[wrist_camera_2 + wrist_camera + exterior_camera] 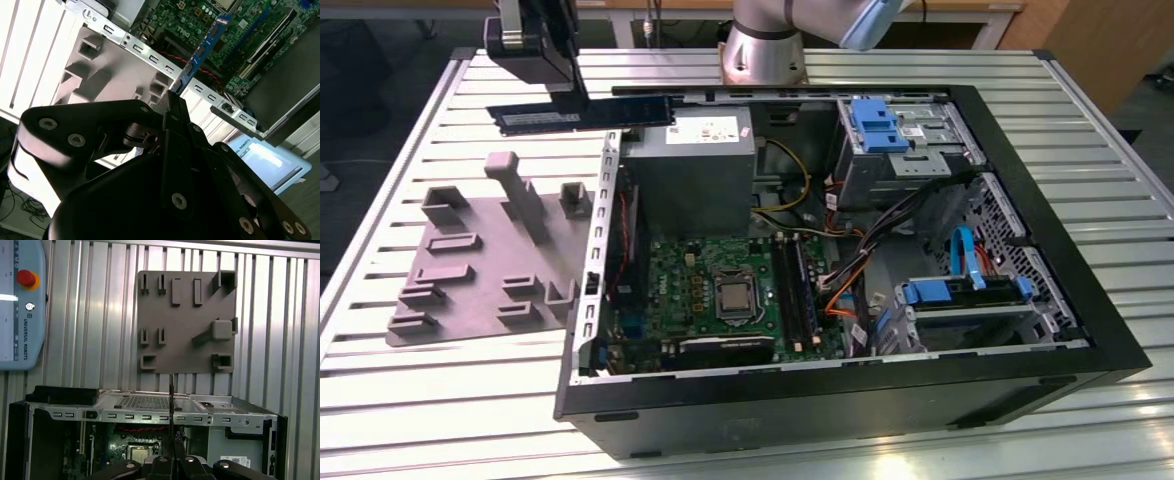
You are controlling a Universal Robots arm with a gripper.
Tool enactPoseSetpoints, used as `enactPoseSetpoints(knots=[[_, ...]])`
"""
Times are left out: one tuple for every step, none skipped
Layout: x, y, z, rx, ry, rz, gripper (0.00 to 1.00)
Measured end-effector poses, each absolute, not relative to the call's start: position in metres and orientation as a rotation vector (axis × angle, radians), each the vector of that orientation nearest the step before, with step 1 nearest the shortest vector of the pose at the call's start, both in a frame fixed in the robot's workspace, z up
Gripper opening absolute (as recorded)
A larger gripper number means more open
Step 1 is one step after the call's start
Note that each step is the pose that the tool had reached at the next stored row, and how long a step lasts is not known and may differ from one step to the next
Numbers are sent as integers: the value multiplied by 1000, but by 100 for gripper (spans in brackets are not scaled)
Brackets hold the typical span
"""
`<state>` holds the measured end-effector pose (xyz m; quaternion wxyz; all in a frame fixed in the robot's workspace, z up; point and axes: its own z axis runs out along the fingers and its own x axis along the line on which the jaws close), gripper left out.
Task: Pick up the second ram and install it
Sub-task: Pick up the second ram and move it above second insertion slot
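Black gripper (172, 102) pinches shut on long dark-blue memory stick (204, 48)
I fear it tilts in the grip and strikes the black computer case (827, 400)

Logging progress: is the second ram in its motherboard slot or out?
Out: the gripper holds the second ram aloft, clear of the motherboard slots.

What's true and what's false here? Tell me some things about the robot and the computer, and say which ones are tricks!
1. The gripper is holding the second ram. True.
2. The second ram is plugged into the motherboard. False: it is up in the air, clamped in the gripper, not in any slot.
3. The computer case is open, so the motherboard shows. True.
4. The grey plate lies inside the case. False: it lies on the table beside the case, at the exterior view's left.
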<state>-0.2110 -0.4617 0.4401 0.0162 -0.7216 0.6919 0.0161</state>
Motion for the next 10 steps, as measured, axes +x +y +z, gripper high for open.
enactPoseSetpoints(knots=[[-210, -462, 440, -2244, 2152, 50, 12], [-209, -462, 440, -2244, 2152, 50, 12], [-208, -462, 440, -2244, 2152, 50, 12], [-207, -462, 440, -2244, 2152, 50, 12], [-206, -462, 440, -2244, 2152, 50, 12], [-205, -462, 440, -2244, 2152, 50, 12], [-204, -462, 440, -2244, 2152, 50, 12], [-203, -462, 440, -2244, 2152, 50, 12], [-202, -462, 440, -2244, 2152, 50, 12], [-201, -462, 440, -2244, 2152, 50, 12]])
